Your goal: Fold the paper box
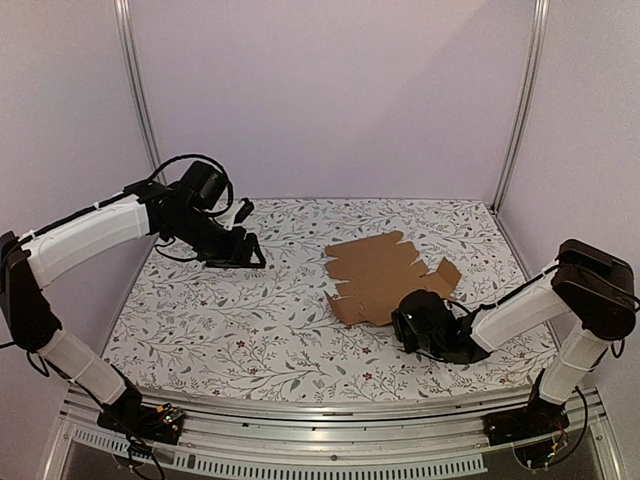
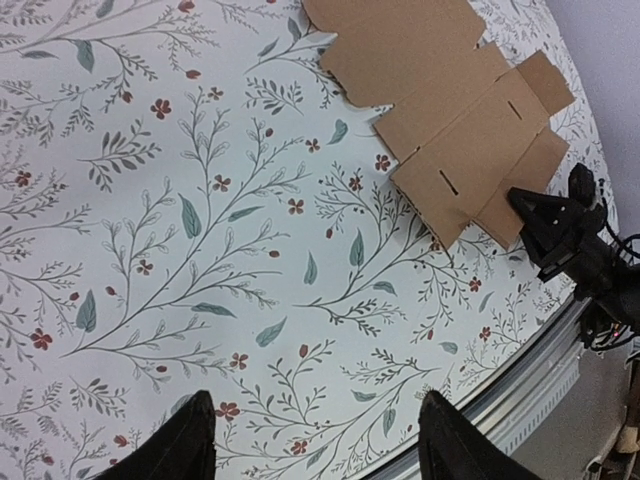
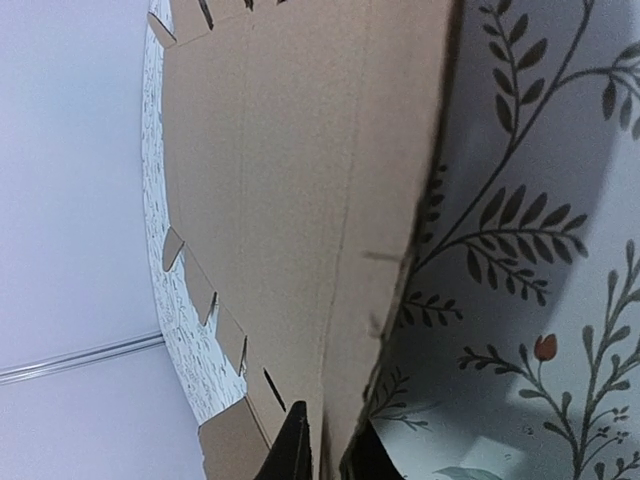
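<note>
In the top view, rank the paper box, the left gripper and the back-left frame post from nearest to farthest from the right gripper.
From the right gripper:
1. paper box, right at its fingertips, near edge pinched.
2. left gripper, well off to the left.
3. back-left frame post, at the far left corner.

From where I stand, the floral-patterned white table (image 1: 250,320) is covered with grey-green leafy sprigs dotted with small red flowers. Just right of its middle, the plain brown die-cut cardboard paper box (image 1: 380,275) is tan all over and unprinted. The 2 arms, left arm (image 1: 90,235) and right arm (image 1: 510,310), wear white shells over black joints. The left gripper (image 2: 318,445) and right gripper (image 3: 328,455) are black. The walls (image 1: 330,100) are pale lilac, the posts (image 1: 140,90) and front rail (image 1: 330,415) silver.
</note>
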